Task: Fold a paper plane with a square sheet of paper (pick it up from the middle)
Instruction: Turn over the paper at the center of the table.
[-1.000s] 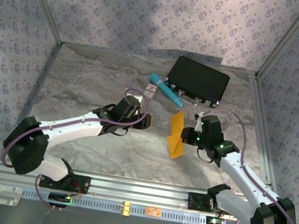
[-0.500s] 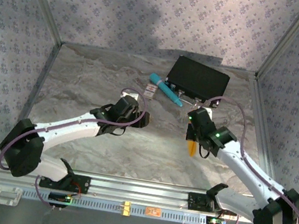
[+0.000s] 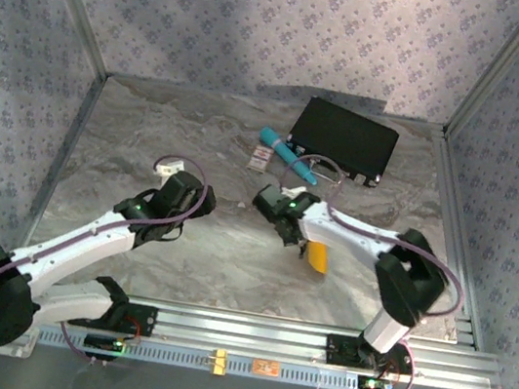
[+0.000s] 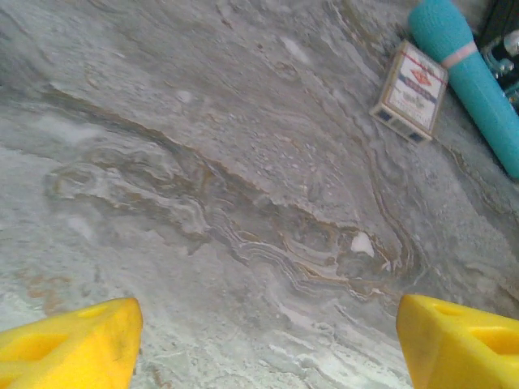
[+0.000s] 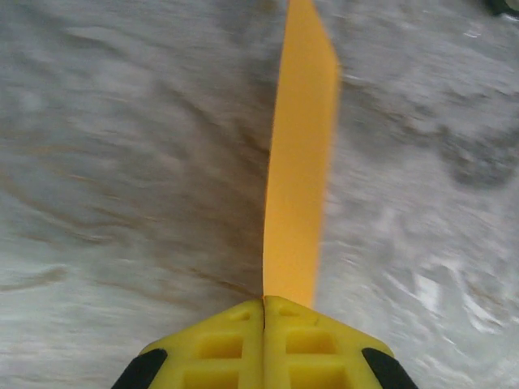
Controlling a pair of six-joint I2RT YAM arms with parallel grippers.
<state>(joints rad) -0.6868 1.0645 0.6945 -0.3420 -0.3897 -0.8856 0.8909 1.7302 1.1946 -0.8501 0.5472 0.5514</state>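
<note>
**Right wrist view: folded sheet pinched on edge, left jaws wide and idle**

Nearest the lens, the right gripper [image 5: 263,312] has its yellow fingertips pressed together with no gap, clamped on the near end of the orange paper sheet [image 5: 297,162]. The sheet runs straight away toward 12 o'clock as a narrow folded strip standing on edge, with a shadow at its 9 o'clock side. I cannot tell whether its far end touches the marble table [image 3: 151,128].

From above, the paper sits at about 4 o'clock of the table's middle, under the right forearm. The left gripper [image 4: 263,348] is at about 9 o'clock of the middle, well apart from the sheet. Its jaws stand wide with only bare marble between them.

Farther off, toward 12 o'clock, lie the white-and-red card [image 4: 409,91] and the teal pen [image 4: 478,89] just beside it. The black case [image 3: 342,139] is beyond them at 1 o'clock.

The step in hand looks like setting the folded sheet down for its next crease. It would go best with the pinch kept firm on the fold. The strip should be tipped flat onto open marble, well short of the card. The left jaws could then come in from 9 o'clock to pin it before the right lets go. Thin paper released on edge would likely spring open or topple askew.
</note>
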